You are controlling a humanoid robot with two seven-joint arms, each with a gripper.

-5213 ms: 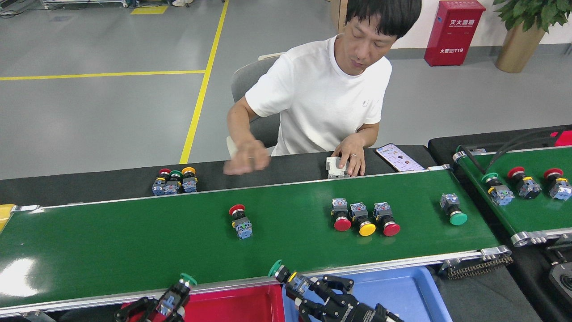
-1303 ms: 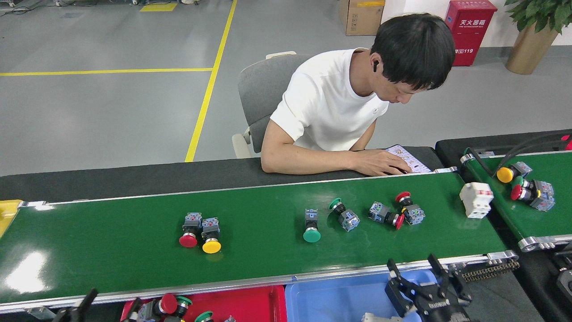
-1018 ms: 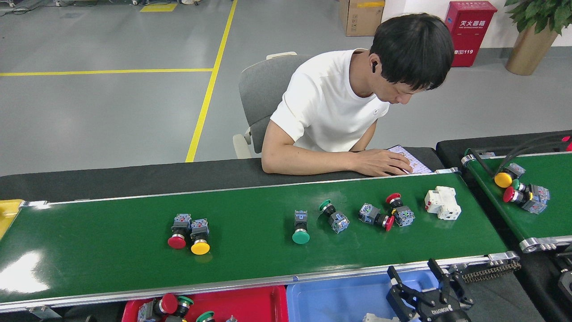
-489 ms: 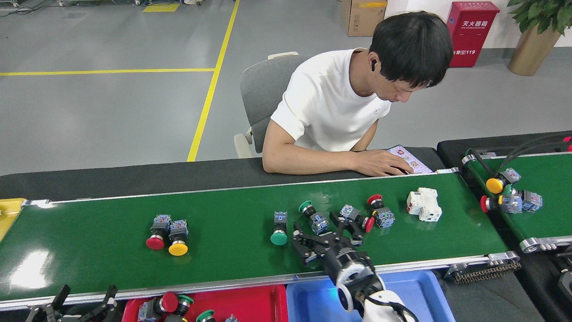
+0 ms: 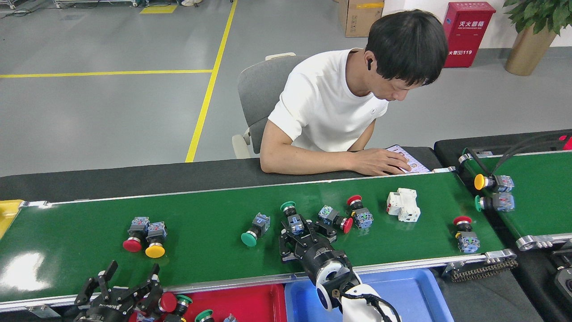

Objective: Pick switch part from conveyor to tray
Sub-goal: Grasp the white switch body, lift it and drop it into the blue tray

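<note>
The conveyor (image 5: 89, 223) is a long green belt carrying several switch parts. A green-capped switch part (image 5: 291, 215) lies mid-belt, and my right gripper (image 5: 300, 231) is closed at that part's blue body. Just right of it lie two red-capped parts (image 5: 336, 219) (image 5: 359, 213). Another green-capped part (image 5: 254, 229) lies to the left. A red and yellow pair (image 5: 144, 237) sits far left, and a lone red one (image 5: 464, 232) far right. My left gripper (image 5: 129, 277) is open and empty over the near rail. The red tray (image 5: 254, 304) and blue tray (image 5: 402, 290) sit below the belt.
A white breaker block (image 5: 403, 205) rides the belt. A second green belt (image 5: 540, 197) on the right holds yellow- and green-capped switches. A seated person rests a hand (image 5: 380, 162) on a phone behind the far rail. A yellow bin (image 5: 6, 212) is at the left end.
The belt has carried all parts leftward, and a red-capped part has arrived at its right end. My right gripper moved left onto the green-capped part. My left gripper moved right along the near rail.
</note>
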